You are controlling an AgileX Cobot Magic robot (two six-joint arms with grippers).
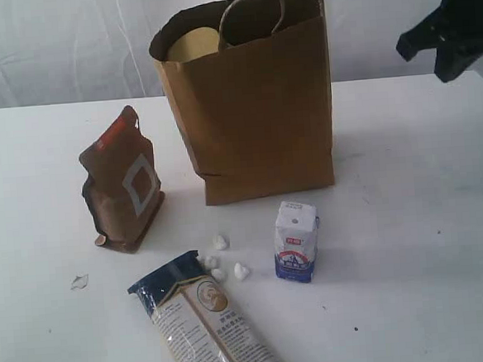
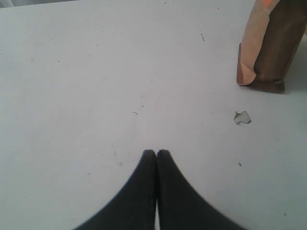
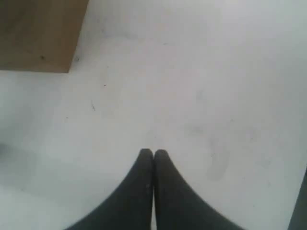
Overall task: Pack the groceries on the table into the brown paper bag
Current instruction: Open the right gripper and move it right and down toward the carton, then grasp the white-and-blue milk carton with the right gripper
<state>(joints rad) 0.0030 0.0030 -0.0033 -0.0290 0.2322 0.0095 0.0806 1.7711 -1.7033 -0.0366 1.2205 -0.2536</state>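
Observation:
The brown paper bag stands upright at the middle back of the white table; a tan round lid shows inside its mouth. Left of it stands the brown red-labelled pouch, also in the left wrist view. In front lie the blue-topped noodle packet, several small white lumps and the upright white-blue carton. My left gripper is shut and empty over bare table. My right gripper is shut and empty too, beside the bag's corner; its arm hangs at the upper right.
A small pale flat scrap lies on the table front left of the pouch, seen also in the left wrist view. A white curtain closes off the back.

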